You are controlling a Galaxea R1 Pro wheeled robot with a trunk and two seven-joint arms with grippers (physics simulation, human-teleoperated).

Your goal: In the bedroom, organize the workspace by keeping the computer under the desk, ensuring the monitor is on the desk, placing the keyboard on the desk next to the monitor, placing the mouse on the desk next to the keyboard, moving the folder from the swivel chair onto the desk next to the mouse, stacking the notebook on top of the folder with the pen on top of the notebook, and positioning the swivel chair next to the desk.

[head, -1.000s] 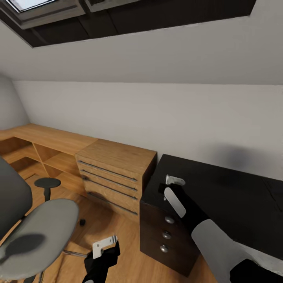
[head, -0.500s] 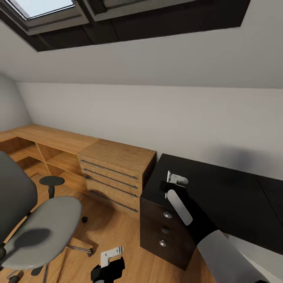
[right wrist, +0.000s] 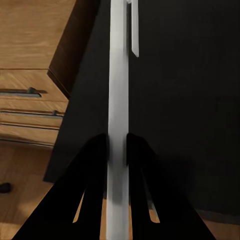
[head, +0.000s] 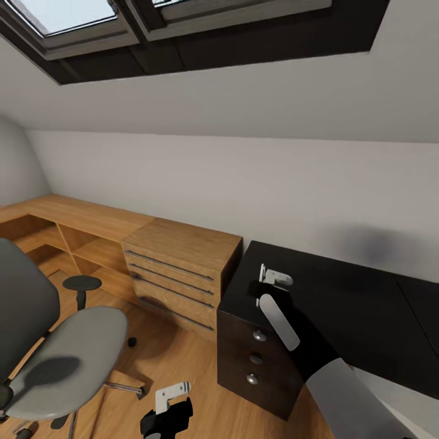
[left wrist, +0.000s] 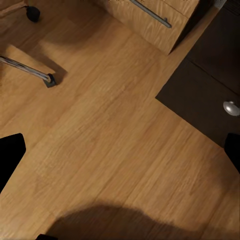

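Up close, R gripper [right wrist: 116,150] pinches pen [right wrist: 118,100].

Soft, even daylight from the skylights [head: 67,15] leaves blurred shadows on the wall [head: 366,244] and wooden floor [left wrist: 115,220]; renders look slightly soft.

Swivel chair [head: 67,353]: grey seat, upright on floor, 8 o'clock. Desk [head: 366,305]: black top, knobbed drawers, 4 o'clock. Pen [right wrist: 118,100]: slim, silver-grey, clamped in right gripper [right wrist: 116,140] above desk's corner.
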